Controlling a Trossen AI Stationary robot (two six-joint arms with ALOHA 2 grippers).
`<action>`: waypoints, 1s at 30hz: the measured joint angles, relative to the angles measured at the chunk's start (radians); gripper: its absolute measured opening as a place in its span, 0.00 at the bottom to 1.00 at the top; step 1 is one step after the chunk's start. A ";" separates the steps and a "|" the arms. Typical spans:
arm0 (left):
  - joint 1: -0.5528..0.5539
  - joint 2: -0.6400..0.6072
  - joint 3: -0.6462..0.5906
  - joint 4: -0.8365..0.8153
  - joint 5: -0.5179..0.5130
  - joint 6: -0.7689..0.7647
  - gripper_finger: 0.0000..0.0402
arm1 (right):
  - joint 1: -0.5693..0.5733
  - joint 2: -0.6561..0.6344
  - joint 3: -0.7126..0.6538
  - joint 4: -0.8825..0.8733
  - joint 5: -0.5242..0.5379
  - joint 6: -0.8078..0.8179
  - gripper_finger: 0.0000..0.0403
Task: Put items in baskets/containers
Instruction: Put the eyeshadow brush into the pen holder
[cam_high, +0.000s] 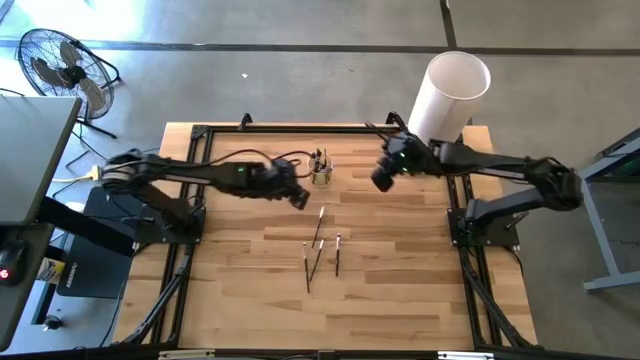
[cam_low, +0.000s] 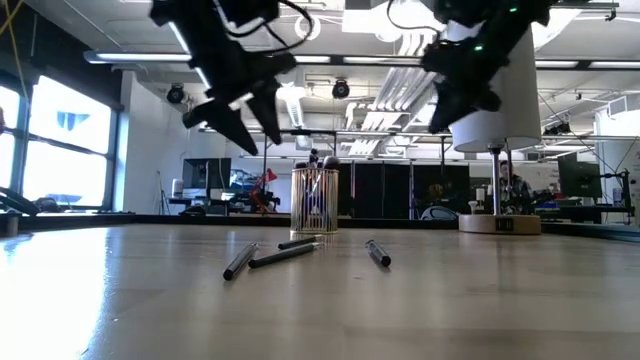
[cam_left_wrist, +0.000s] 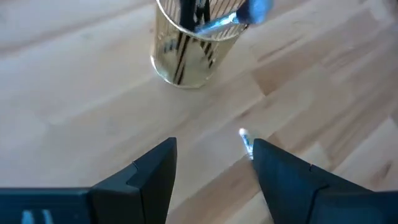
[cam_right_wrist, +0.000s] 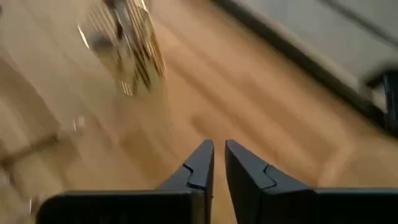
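The clear yellowish cup (cam_high: 321, 172) stands upright on the table's far middle with several brushes standing in it; the low view shows the cup (cam_low: 314, 205) too. Several more thin brushes (cam_high: 320, 250) lie flat on the wood nearer the front, also visible as brushes (cam_low: 285, 255) in the low view. My left gripper (cam_high: 298, 197) hangs open above the table, just left and near of the cup (cam_left_wrist: 186, 56), holding nothing; a brush tip (cam_left_wrist: 244, 138) lies below its fingers. My right gripper (cam_high: 382, 178) hovers right of the cup (cam_right_wrist: 127, 56), shut and empty.
A big white cylinder (cam_high: 447, 95) stands on a round base at the table's far right corner, behind my right arm. A black frame (cam_high: 200, 135) runs along the table's edges. Bare wood (cam_high: 250, 290) lies toward the near edge.
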 joint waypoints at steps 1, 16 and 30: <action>-0.007 0.035 0.032 -0.012 0.014 -0.028 0.52 | 0.012 -0.025 -0.013 -0.046 0.003 0.029 0.07; -0.079 0.479 0.438 -0.095 0.054 -0.149 0.52 | 0.123 -0.375 -0.256 -0.175 -0.022 0.120 0.03; -0.064 0.595 0.489 -0.115 -0.022 -0.162 0.52 | 0.124 -0.487 -0.279 -0.184 -0.057 0.086 0.03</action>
